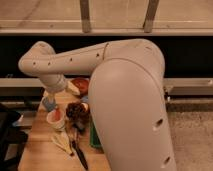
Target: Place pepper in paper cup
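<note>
Gripper point(73, 89) hung open, nothing seen in it, over bench point(37, 150) rear beside red bowl point(83, 83). Pepper point(58, 114) appeared to sit in paper cup point(56, 123) mouth; placement prob. done. Next: lower open gripper to blue-grey object by cup and close it w/o knocking cup.

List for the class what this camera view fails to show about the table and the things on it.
All in the camera view:
1. The green tray: mostly hidden behind the robot's body; contents unseen.
2. The paper cup: something orange-red at its rim, likely the pepper; too little shows to confirm.
3. The gripper: open beside the red bowl; whether they touch is unclear.
4. The table: right part hidden by the body.
</note>
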Controlling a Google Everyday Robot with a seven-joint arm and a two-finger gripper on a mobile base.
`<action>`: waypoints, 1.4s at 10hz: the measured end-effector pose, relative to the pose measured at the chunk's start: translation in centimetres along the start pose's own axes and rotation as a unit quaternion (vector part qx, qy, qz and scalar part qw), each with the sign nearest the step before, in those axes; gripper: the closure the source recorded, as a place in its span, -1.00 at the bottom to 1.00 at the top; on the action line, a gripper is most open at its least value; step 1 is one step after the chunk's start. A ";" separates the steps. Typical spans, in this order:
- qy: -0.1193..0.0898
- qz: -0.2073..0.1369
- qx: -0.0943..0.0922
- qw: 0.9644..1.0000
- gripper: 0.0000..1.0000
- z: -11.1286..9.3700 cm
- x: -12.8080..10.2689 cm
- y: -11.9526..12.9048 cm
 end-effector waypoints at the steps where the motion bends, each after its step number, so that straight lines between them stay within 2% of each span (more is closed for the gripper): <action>1: 0.000 -0.017 -0.013 1.000 -0.60 0.8 0.1 2.0; 3: 0.006 -0.032 -0.024 0.999 -0.60 2.3 -0.1 3.2; 4: 0.010 -0.043 -0.036 0.998 -0.60 2.8 -0.1 4.5; 8: 0.033 -0.079 -0.076 0.993 -0.60 5.4 0.1 8.6; 11: 0.051 -0.093 -0.083 0.991 -0.59 6.8 0.5 10.0; 12: 0.054 -0.091 -0.081 0.991 -0.53 7.1 0.5 9.8; 14: 0.057 -0.085 -0.073 0.992 -0.10 7.3 0.5 9.5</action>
